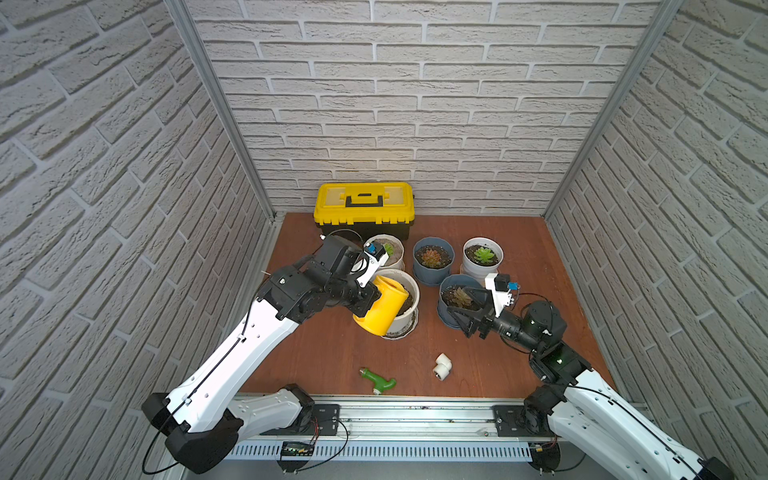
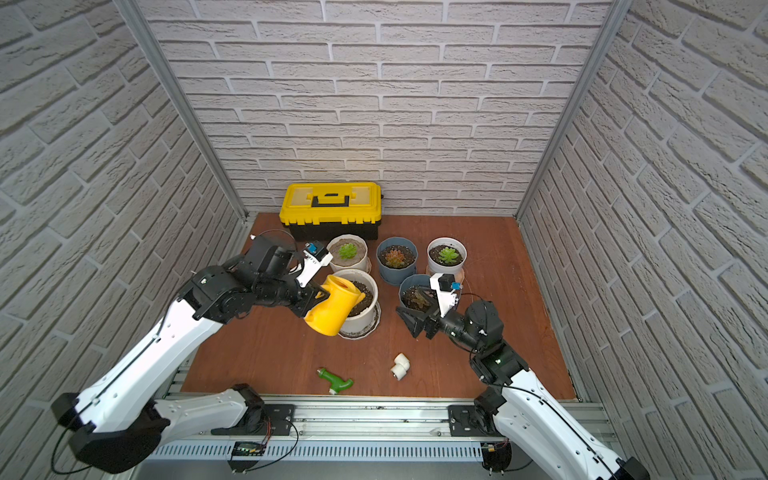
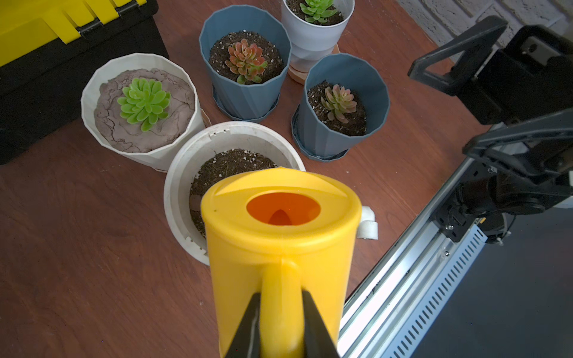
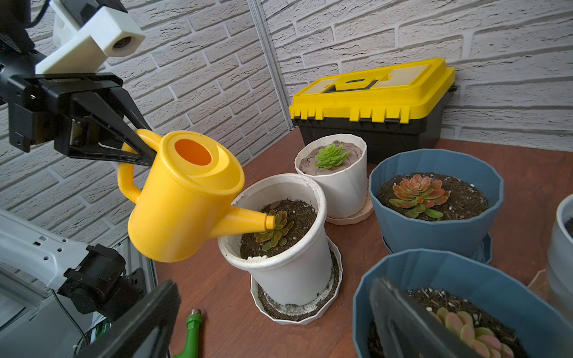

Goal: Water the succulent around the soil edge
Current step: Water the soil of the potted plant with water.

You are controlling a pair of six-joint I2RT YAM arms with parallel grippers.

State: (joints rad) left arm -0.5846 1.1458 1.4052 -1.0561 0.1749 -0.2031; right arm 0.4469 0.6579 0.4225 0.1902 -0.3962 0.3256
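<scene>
My left gripper point(image 3: 280, 294) is shut on the handle of the yellow watering can point(image 4: 183, 198), which is tilted spout-down. The spout tip point(image 4: 269, 221) hangs just over the soil of the round white pot point(image 4: 297, 272), right beside the small green-pink succulent point(image 4: 274, 231) at its middle. In both top views the can point(image 1: 384, 307) point(image 2: 334, 307) covers the succulent. No water stream shows. My right gripper point(image 1: 467, 313) stands open and empty to the right of that pot, one finger over the near blue pot point(image 1: 455, 297).
A yellow toolbox point(image 1: 365, 201) stands at the back wall. Three more potted succulents sit behind: white point(image 1: 388, 249), blue point(image 1: 432, 257), pale grey point(image 1: 482, 255). A green fitting point(image 1: 378, 379) and a white elbow pipe point(image 1: 442, 365) lie near the front edge.
</scene>
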